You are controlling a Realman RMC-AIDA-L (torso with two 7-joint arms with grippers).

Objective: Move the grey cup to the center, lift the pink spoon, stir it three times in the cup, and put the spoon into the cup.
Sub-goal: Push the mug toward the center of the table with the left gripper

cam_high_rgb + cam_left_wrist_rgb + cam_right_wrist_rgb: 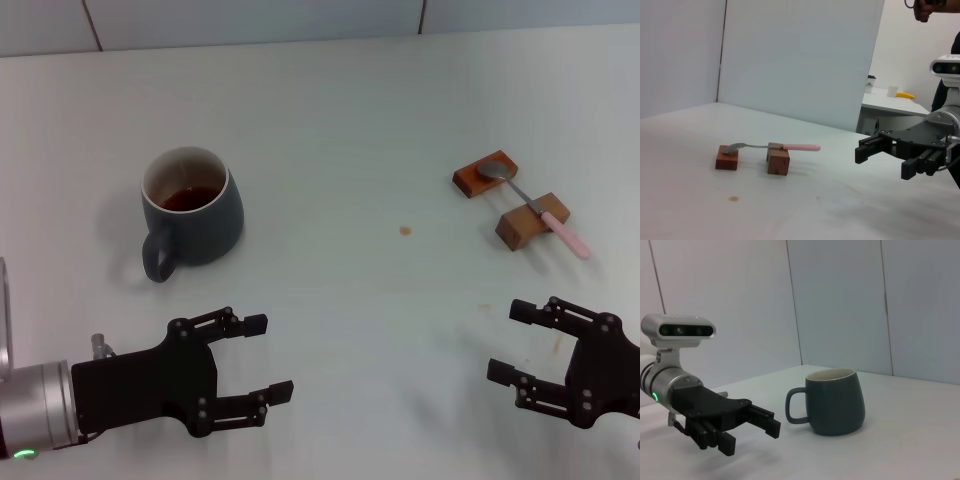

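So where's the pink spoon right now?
In the head view the pink spoon is on the table's right side, bridging two wooden blocks, far beyond the open right gripper and well right of the grey cup.

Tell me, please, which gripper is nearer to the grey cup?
The left. The left gripper hovers open just in front of the grey cup, while the right gripper hangs open far across the table, below the pink spoon.
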